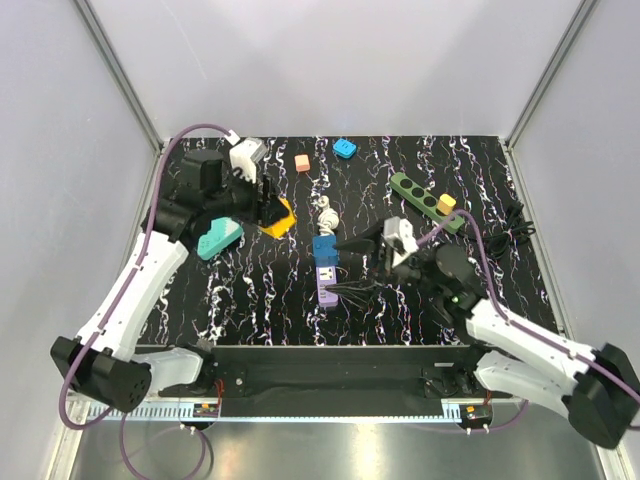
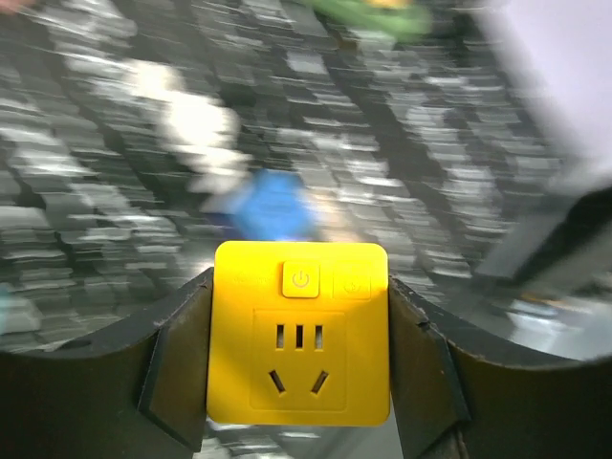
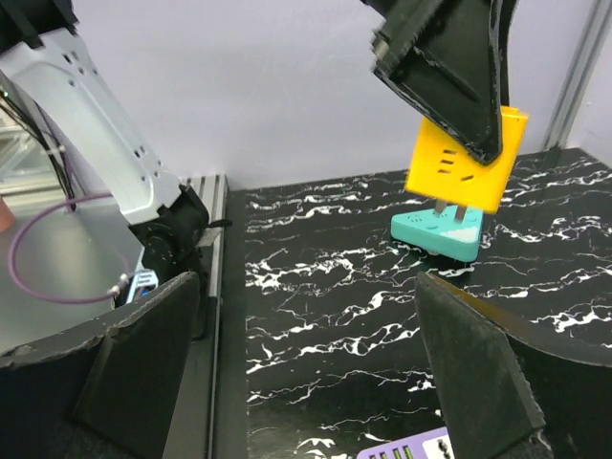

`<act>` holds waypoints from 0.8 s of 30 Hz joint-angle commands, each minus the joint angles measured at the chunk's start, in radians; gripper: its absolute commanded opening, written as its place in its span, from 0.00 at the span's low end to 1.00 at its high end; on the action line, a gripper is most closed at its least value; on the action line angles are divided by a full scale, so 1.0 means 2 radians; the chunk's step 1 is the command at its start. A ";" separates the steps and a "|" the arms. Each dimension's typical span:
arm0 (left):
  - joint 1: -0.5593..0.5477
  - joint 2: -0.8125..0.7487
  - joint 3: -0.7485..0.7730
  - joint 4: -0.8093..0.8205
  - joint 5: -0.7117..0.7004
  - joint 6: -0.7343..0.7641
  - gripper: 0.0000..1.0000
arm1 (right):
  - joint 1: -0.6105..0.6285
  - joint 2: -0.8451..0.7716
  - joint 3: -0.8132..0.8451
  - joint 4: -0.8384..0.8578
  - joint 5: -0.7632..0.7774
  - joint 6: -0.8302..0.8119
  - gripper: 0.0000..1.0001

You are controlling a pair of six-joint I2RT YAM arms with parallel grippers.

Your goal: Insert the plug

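Between left jaws: yellow plug [image 2: 299,344], a flat square of smooth glossy plastic with rounded corners, clamped on two opposite edges by the left gripper [image 1: 268,205].
Plug face toward left wrist: square power button, three short slots, two slanted slots.
Plug underside: bare metal prongs, pointing down, in no socket.
Left fingers [image 2: 177,363]: matte black, broad, pressed flat against the plug's sides.
Beyond the held plug, from the right wrist: teal adapter [image 3: 438,234], a rounded wedge lying flat on the table [image 1: 250,300].
Right gripper [image 1: 352,266]: jaws spread wide, holding nothing.
Just ahead of right jaws: purple power strip [image 1: 327,283], a short rectangular bar with slots on top.
Strip's far end: blue adapter [image 1: 325,248], boxy, touching the strip; plugged in or only abutting, not clear.
Farther from right jaws: white cable [image 1: 327,212], knotted into a small bundle.
Table surface: black with white marble-like veins.
Right of right jaws: green power strip [image 1: 425,200], a long bar with round sockets, one filled by a small yellow-topped plug [image 1: 446,203].
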 commanded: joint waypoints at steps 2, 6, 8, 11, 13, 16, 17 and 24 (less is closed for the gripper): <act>0.027 0.016 0.019 -0.011 -0.159 0.192 0.00 | 0.003 -0.070 -0.038 0.036 0.069 0.032 1.00; 0.065 0.016 -0.022 0.058 -0.139 0.272 0.00 | 0.003 -0.112 -0.056 0.024 0.100 0.037 1.00; 0.087 0.013 -0.035 0.076 -0.107 0.312 0.00 | 0.003 -0.123 -0.061 0.023 0.107 0.039 1.00; 0.122 -0.001 -0.080 0.126 -0.011 0.357 0.00 | 0.003 -0.130 -0.069 0.024 0.113 0.042 1.00; 0.160 -0.004 -0.103 0.147 0.041 0.397 0.00 | 0.003 -0.127 -0.072 0.024 0.119 0.047 1.00; 0.206 0.003 -0.103 0.153 0.170 0.396 0.00 | 0.003 -0.117 -0.072 0.020 0.126 0.044 1.00; 0.208 0.003 -0.092 0.143 0.201 0.390 0.00 | 0.003 -0.112 -0.072 0.017 0.137 0.043 1.00; 0.093 -0.056 -0.111 0.144 0.309 0.357 0.00 | 0.003 -0.019 0.009 -0.086 0.150 0.007 1.00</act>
